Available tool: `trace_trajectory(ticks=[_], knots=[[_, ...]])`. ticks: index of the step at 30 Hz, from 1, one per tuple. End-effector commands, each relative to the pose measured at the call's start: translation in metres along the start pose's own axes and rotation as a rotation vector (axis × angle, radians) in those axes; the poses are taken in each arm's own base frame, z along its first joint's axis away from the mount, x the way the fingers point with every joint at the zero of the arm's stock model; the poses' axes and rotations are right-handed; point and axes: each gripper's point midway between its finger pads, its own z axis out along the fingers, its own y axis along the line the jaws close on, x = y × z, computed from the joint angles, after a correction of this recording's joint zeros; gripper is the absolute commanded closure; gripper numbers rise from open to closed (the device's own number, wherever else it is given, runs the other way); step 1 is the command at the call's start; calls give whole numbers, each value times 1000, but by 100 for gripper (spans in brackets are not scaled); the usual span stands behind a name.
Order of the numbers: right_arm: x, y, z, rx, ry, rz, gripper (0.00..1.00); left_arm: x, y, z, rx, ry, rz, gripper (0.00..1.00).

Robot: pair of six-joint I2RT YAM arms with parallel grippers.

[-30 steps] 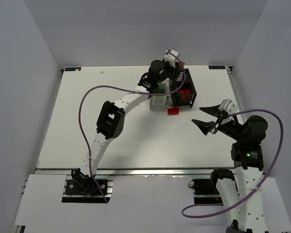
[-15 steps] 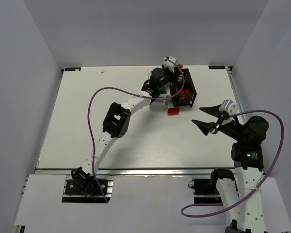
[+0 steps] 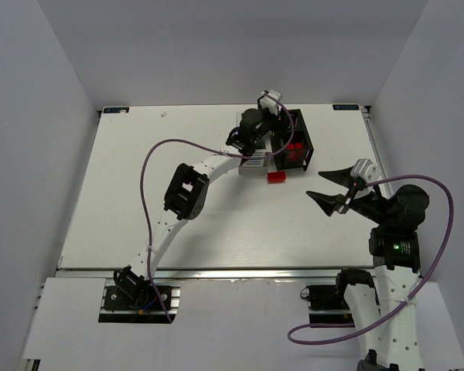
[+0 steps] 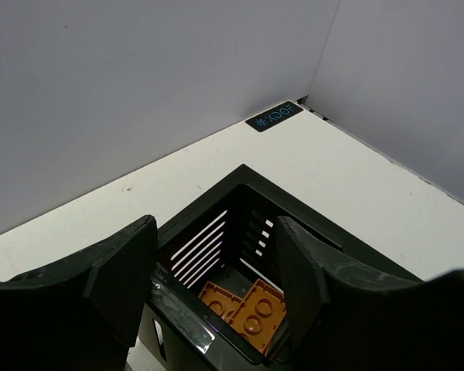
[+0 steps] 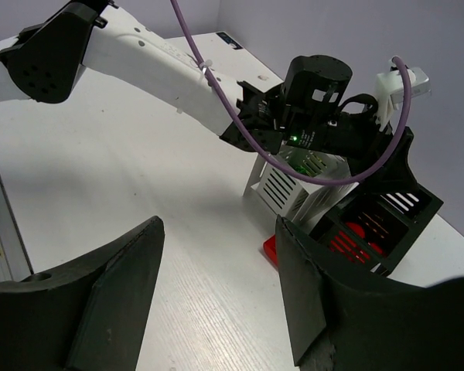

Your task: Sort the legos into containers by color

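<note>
White matte tabletop [image 3: 240,232], grey walls [image 3: 216,46]. Near right, the right gripper [image 3: 334,189] hovers, fingers spread and empty. Farther, one red lego [image 3: 276,177] lies flat just before the slatted white box [image 3: 251,162]. It is likely light, rigid and slick, so pinch its straight sides. Farthest, the left gripper [image 4: 215,243] hangs with fingers spread over the black box [image 4: 290,207], which holds orange legos [image 4: 245,307].

The left arm [image 3: 187,189] is spanning the surface [image 3: 108,193] diagonally, closing off the near-left approach to the white box [image 3: 251,164]. The left fingers [image 4: 116,278] are standing apart over the black box [image 4: 290,202], straddling its far compartment above the orange bricks [image 4: 246,305]. The red brick [image 3: 276,177] is lying exposed before the boxes, with bare surface running from it toward the spread right fingers [image 3: 325,201].
</note>
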Motion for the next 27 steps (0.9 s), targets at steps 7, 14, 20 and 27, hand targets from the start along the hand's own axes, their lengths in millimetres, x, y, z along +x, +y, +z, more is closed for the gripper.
trace_trajectory(ticks=[7,14,20,27], knots=[[0,11,-2,-86,-7,-26,32,-143,-13,-30,-7,-118,21,35],[14,22,0,-230,-2,-102,21,-235,-29,-121,-11,-125,30,64],[39,16,8,-309,64,-69,16,-228,-24,-237,-82,19,-48,39],[74,-16,54,-190,344,-200,16,-166,-25,-327,-91,127,-82,18]])
